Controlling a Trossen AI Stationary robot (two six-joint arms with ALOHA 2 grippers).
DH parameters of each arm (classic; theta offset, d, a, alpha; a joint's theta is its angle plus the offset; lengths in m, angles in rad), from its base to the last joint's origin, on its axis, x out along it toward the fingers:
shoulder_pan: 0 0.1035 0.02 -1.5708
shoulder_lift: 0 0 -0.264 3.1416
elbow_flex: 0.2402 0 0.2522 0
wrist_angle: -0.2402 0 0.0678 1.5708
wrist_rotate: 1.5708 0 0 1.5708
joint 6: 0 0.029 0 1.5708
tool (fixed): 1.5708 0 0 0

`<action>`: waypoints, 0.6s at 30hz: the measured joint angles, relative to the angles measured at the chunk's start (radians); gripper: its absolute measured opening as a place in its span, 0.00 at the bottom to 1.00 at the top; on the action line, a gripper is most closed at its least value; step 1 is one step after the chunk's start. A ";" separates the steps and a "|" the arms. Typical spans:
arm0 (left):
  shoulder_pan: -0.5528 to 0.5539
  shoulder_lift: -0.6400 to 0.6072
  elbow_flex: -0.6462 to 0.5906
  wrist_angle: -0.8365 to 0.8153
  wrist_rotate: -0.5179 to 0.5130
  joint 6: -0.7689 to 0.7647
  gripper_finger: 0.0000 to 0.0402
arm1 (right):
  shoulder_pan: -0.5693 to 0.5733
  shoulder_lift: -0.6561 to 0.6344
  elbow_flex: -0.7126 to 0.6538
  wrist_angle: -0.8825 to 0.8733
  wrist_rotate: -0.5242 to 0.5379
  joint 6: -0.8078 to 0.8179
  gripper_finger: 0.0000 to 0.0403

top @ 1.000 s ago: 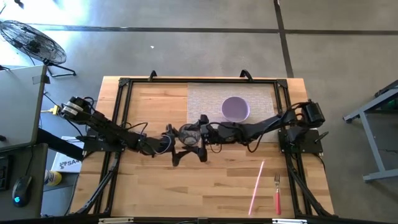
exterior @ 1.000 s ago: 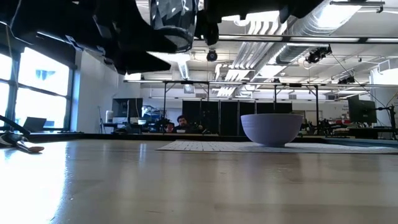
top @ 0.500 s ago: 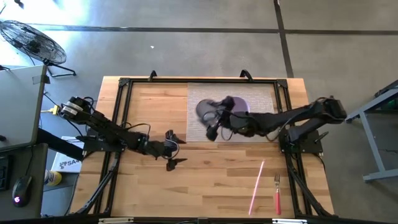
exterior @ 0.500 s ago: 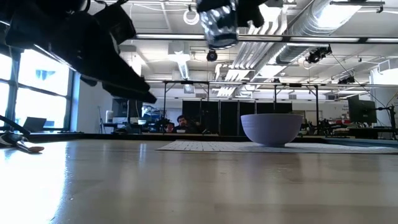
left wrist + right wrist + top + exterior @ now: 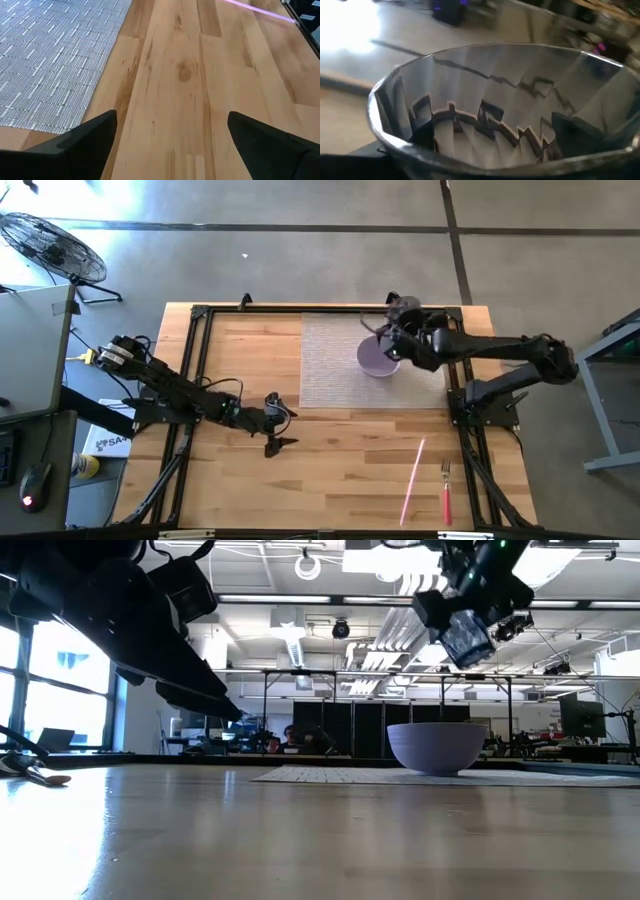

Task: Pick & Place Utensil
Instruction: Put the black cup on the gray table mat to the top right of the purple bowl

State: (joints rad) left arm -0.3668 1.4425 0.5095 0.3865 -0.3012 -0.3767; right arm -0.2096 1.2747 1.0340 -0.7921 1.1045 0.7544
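Wooden bench [image 5: 340, 470]: right pincer [image 5: 398, 315] grips clear glass [image 5: 466, 636] upper right of frame; left pincer [image 5: 276, 423] spread wide, empty.

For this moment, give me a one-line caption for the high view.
Right gripper holds a clear glass at the far edge by the purple bowl; left gripper waits open over bare wood.

A lavender bowl [image 5: 376, 357] sits on a pale grey woven placemat [image 5: 335, 360] with a fine dashed pattern. The table [image 5: 240, 480] is light, honey-toned wood planks. A pink straw [image 5: 414, 477], a red-handled fork [image 5: 446, 492], and a clear ribbed glass [image 5: 490, 110].
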 joint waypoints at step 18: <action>0.000 0.000 0.000 -0.015 -0.004 -0.021 0.94 | -0.380 -0.007 -0.506 0.866 0.017 -0.108 0.93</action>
State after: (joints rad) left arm -0.3668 1.4429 0.5091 0.3711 -0.3050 -0.3973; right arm -0.5897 1.2680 0.5278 0.0742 1.1216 0.6465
